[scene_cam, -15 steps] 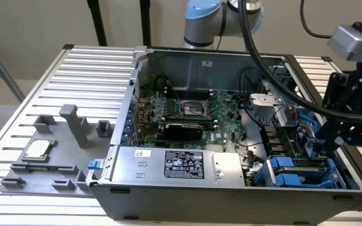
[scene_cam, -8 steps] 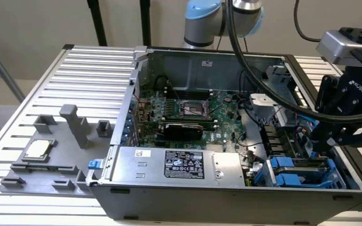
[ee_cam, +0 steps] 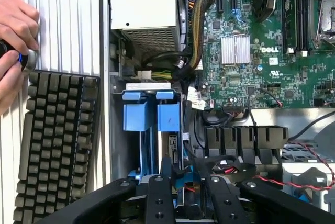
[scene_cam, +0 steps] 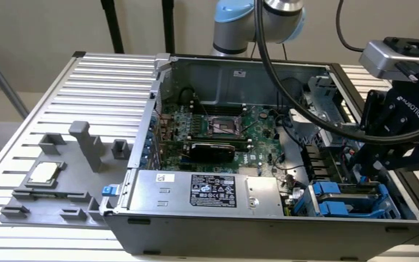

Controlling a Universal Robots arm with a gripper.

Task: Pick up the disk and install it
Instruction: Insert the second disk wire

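At the near corner of the open grey computer case, on the exterior view's right, I have the black gripper hanging just above the drive bay. Below it sits the disk — a flat drive framed by blue plastic carrier rails, standing on edge in the metal bay, its blue tabs facing up. In the wrist view I see those same blue tabs ahead of the fingertips, and the black fingers reach down over the near end of the carrier, straddling its thin edge. They stand close together with a narrow gap; whether they actually press on the carrier I cannot tell.

Beside the bay lies the large silver power-supply box with a black label, and behind it the green motherboard with its black cables. Outside the case, on the slatted metal table, a small square silver chip rests on a grey plastic fixture tray. In the wrist view a black keyboard lies next to the case — a person's hand is at its end, holding a small dark object.
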